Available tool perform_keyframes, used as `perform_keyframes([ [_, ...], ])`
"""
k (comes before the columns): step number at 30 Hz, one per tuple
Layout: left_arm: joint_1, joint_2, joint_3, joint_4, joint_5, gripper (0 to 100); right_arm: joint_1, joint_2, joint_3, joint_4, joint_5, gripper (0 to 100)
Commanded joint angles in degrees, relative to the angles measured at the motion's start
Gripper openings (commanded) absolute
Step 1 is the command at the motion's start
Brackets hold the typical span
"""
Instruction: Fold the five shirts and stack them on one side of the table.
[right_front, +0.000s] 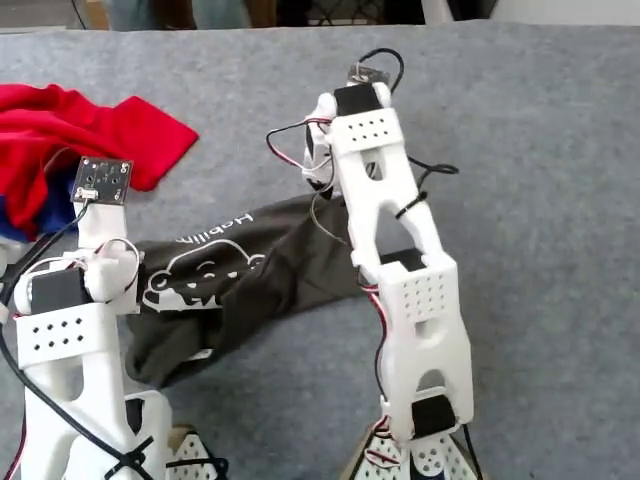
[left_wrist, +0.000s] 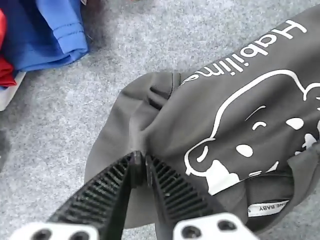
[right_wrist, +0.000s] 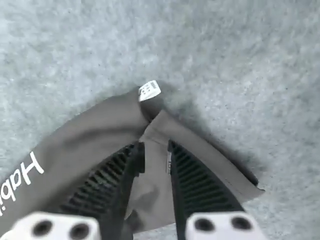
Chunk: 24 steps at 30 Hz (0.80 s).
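Note:
A dark grey shirt (right_front: 250, 280) with a white cartoon print lies crumpled across the middle of the grey table. In the left wrist view my left gripper (left_wrist: 140, 159) is shut on a raised fold at the edge of this shirt (left_wrist: 240, 100), beside the print. My right gripper (right_wrist: 155, 150) is part open over a flap of the same shirt (right_wrist: 90, 135) at its far end, just below a small white tag (right_wrist: 149, 90). In the high view both arms stand over the shirt and hide their own fingers.
A red shirt (right_front: 60, 130) is heaped at the table's back left corner, with a blue shirt (left_wrist: 45, 30) lying partly under it, close to the left arm. Bare grey table (right_front: 540, 150) stretches to the right and far side.

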Motion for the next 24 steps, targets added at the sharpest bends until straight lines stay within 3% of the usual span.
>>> perform_keyframes([
  [1,-0.13,-0.97,-0.22,-0.44,0.53,3,-0.70,-0.31,-2.15,0.62,-0.97,12.3],
  [16,-0.57,-1.05,-0.40,-0.53,0.53,3,-0.53,4.97,-1.10,0.26,-3.69,15.5],
  [24,-0.57,-1.05,-0.31,-0.44,0.53,3,-0.79,6.11,-11.38,0.44,-3.34,15.5],
])
